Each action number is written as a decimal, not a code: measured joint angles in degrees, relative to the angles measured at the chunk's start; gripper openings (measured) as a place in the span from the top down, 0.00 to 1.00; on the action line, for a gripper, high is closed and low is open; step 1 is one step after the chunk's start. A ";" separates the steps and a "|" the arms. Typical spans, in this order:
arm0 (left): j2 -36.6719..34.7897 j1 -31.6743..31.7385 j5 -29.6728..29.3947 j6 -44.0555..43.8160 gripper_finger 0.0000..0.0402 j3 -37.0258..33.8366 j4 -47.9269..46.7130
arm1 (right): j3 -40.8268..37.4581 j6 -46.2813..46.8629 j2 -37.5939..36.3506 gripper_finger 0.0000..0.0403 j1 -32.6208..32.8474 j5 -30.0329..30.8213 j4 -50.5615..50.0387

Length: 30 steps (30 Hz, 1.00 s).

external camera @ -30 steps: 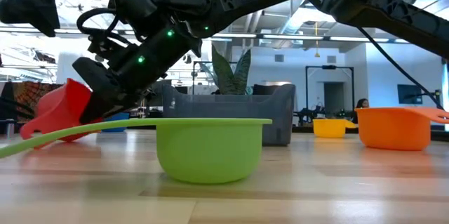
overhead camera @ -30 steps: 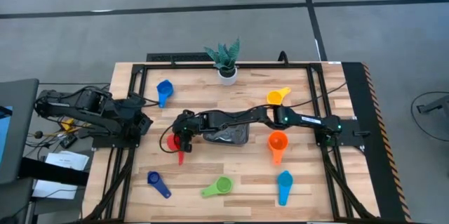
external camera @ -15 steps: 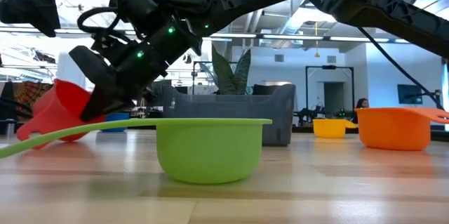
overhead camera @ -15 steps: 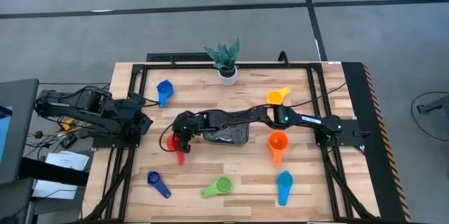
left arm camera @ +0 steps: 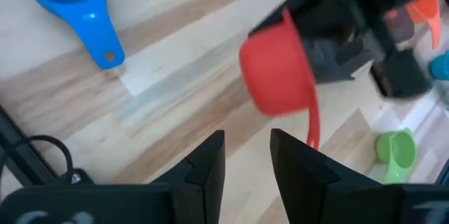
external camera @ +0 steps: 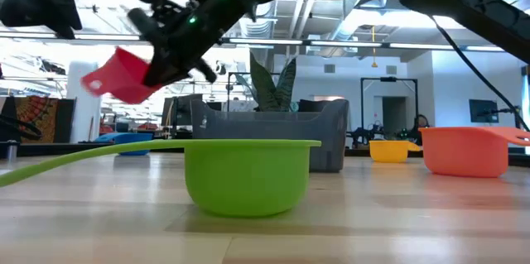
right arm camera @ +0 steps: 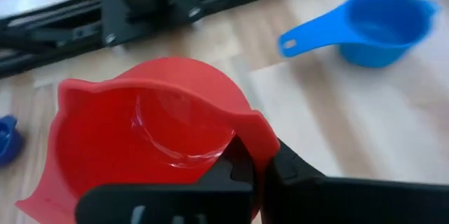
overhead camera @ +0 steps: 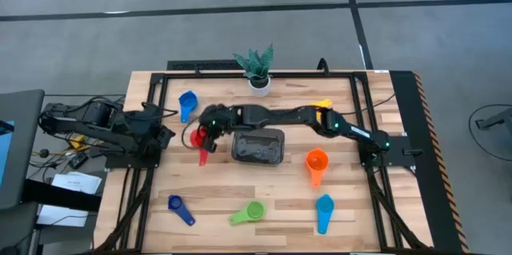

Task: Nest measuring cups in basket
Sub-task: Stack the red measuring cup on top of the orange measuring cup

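Observation:
My right gripper (overhead camera: pixel 206 133) reaches across the table, left of the dark mesh basket (overhead camera: pixel 258 145), and is shut on the red measuring cup (overhead camera: pixel 198 137). The cup also shows in the low view (external camera: pixel 122 75), up in the air. My left gripper (overhead camera: pixel 164 133) waits open at the table's left edge. The other cups rest on their bases on the wood: blue (overhead camera: pixel 187 102), yellow (overhead camera: pixel 318 110) partly under my right arm, orange (overhead camera: pixel 317 161), light blue (overhead camera: pixel 324 208), green (overhead camera: pixel 250 212) and dark blue (overhead camera: pixel 178 205). My right gripper pinches the red cup's side wall at the rim (right arm camera: pixel 261 134), one finger (right arm camera: pixel 237 161) inside the bowl and one outside. The cup is lifted clear of the table and tilted. Its handle (overhead camera: pixel 202 157) points toward the table's near edge.
A plant in a white pot (overhead camera: pixel 258 69) stands at the far edge. Black frame rails (overhead camera: pixel 152 119) run along the table's sides. Bare wood lies between the basket and the near cups.
My right gripper has risen and gone toward the table's far edge with the red cup. The cup was tilted with its lower part on the wood and now hangs clear of the table, above the height of the basket's rim.

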 joint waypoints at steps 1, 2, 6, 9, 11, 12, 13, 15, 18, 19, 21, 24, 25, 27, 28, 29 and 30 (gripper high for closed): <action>-0.04 0.00 -0.72 0.41 0.74 0.00 0.05 | 0.00 0.01 -0.74 0.96 -0.54 0.00 -0.96; -0.04 0.00 -1.27 1.04 0.74 0.00 0.21 | 0.00 0.03 -1.29 0.96 -1.03 -0.02 -1.63; 0.52 0.00 -2.56 5.91 0.74 0.00 2.71 | 0.00 0.36 -3.15 0.97 -2.31 -1.53 -3.69; 1.22 0.00 -3.94 9.30 0.74 0.00 5.99 | 0.00 2.76 -4.87 0.98 -2.46 -3.10 -6.04; 1.90 0.00 -5.37 11.40 0.73 0.00 8.14 | 0.00 4.91 -5.86 0.98 -2.41 -3.21 -7.17; 2.32 0.00 -6.01 12.48 0.72 0.00 9.18 | 0.00 6.44 -6.25 0.97 -2.41 -3.28 -8.08; 2.88 0.00 -6.50 13.70 0.70 0.00 9.99 | 0.00 7.91 -6.58 0.96 -2.44 -3.28 -8.81; 4.13 0.00 -7.52 16.19 0.67 0.00 11.28 | 0.00 10.34 -7.14 0.95 -2.46 -3.02 -9.04; 7.00 0.00 -9.05 20.64 0.60 0.00 12.79 | 0.00 12.87 -8.50 0.97 -2.48 -1.64 -8.82; 7.96 0.00 -9.69 22.13 0.58 0.00 13.50 | 0.00 13.57 -8.92 0.97 -2.46 -0.70 -8.85; 9.86 0.00 -10.92 24.45 0.54 0.00 14.66 | 0.00 15.03 -9.47 0.98 -2.46 0.58 -8.92; 12.31 0.02 -11.26 27.35 0.51 0.00 16.85 | 0.00 17.00 -9.47 0.97 -2.48 0.90 -9.31; 12.91 0.02 -11.20 28.09 0.50 0.00 17.50 | 0.00 17.59 -9.46 0.96 -2.48 0.95 -9.53; 14.06 0.00 -11.00 28.88 0.50 0.00 18.81 | 0.00 18.42 -9.46 0.95 -2.46 1.38 -9.87; 14.43 0.02 -10.66 29.02 0.50 0.00 19.44 | 0.00 18.78 -9.46 0.95 -2.46 1.66 -10.23; 14.74 0.01 -10.08 29.06 0.50 0.00 20.22 | 0.00 19.12 -9.46 0.95 -2.46 1.69 -10.58; 15.10 0.02 -9.36 29.08 0.50 0.00 21.11 | 0.00 19.45 -9.44 0.96 -2.46 1.71 -10.79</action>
